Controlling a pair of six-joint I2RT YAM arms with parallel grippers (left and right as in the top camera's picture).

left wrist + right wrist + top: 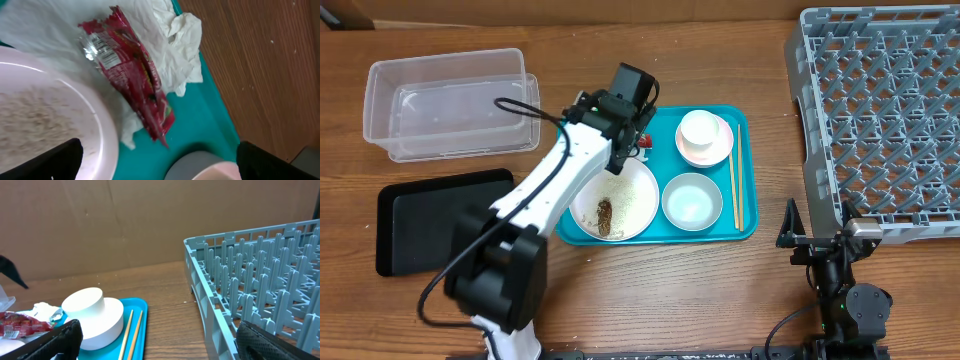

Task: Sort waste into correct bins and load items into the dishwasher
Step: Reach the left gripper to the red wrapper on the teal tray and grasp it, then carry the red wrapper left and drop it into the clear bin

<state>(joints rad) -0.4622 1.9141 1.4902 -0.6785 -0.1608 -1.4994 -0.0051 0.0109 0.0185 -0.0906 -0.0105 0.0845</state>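
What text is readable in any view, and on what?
None can be read.
Wrapper: small print on its silver end, too blurred to read in the left wrist view.
Nothing else shows any lettering.

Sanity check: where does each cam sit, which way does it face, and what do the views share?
Overhead: above the table, looking straight down; left arm reaches over the teal tray, right arm sits by the dish rack.
Left wrist: on the left arm, aimed down at the red wrapper on the napkin; left hand fingers frame the bottom corners.
Right wrist: low, facing level across the table at the rack and cup; right hand fingers at bottom corners.
Shared: both wrist views show the wrapper.
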